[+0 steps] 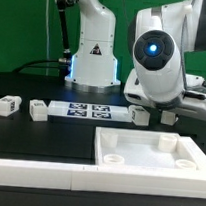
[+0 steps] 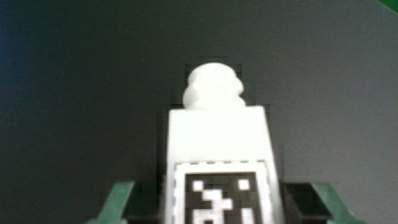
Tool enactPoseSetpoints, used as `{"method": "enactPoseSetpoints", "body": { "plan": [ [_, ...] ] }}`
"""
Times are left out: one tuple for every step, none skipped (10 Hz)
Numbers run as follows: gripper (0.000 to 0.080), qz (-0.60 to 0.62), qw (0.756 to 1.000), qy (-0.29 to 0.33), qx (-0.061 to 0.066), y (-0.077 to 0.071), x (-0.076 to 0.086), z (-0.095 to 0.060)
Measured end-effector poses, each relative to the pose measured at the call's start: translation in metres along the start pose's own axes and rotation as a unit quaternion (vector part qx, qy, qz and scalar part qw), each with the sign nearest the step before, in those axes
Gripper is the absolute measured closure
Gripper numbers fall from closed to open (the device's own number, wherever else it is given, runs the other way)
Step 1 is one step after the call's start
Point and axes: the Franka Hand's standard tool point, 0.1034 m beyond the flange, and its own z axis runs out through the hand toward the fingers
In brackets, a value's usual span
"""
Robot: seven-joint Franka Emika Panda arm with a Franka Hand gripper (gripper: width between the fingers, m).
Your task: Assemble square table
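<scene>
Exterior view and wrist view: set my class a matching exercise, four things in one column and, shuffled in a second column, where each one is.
Things
1. marker board
2. square panel
3. leftmost leg
4. leg filling the wrist view

Places
a. between the jaws of the gripper
b. far end of the table, at the exterior view's left
c. front of the table, toward the exterior view's right
d. flat in mid-table, before the robot base

Pairs: 1-d, 2-c, 3-b, 4-a
</scene>
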Motion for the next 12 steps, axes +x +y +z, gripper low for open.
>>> {"method": "enactPoseSetpoints", "body": {
  "plan": [
    [0.0515, 0.000, 1.000, 0.000, 0.000, 0.000, 0.000, 0.000],
    [0.0515, 0.000, 1.000, 0.000, 0.000, 0.000, 0.000, 0.000],
    [0.0515, 0.000, 1.000, 0.000, 0.000, 0.000, 0.000, 0.000],
    [0.0514, 0.000, 1.000, 0.000, 0.000, 0.000, 0.000, 0.000],
    [0.0514, -0.005, 1.000, -0.006, -0.004, 0.002, -0.003, -0.006],
    [0.0514, -0.011, 1.000, -0.003, -0.001, 0.005, -0.009, -0.033],
    [0.0514, -0.016, 1.000, 0.010, 0.009, 0.008, -0.020, -0.064],
    [0.0514, -0.017, 0.999, 0.029, 0.019, 0.013, -0.032, -0.092],
    [0.0514, -0.022, 0.999, 0.019, 0.024, 0.023, -0.047, -0.114],
    [0.0514, -0.019, 0.999, 0.025, 0.032, 0.029, -0.050, -0.134],
    [0.0514, -0.019, 0.996, 0.079, 0.040, 0.024, -0.041, -0.135],
    [0.0514, -0.023, 0.993, 0.112, 0.039, 0.022, -0.043, -0.132]
  ]
}}
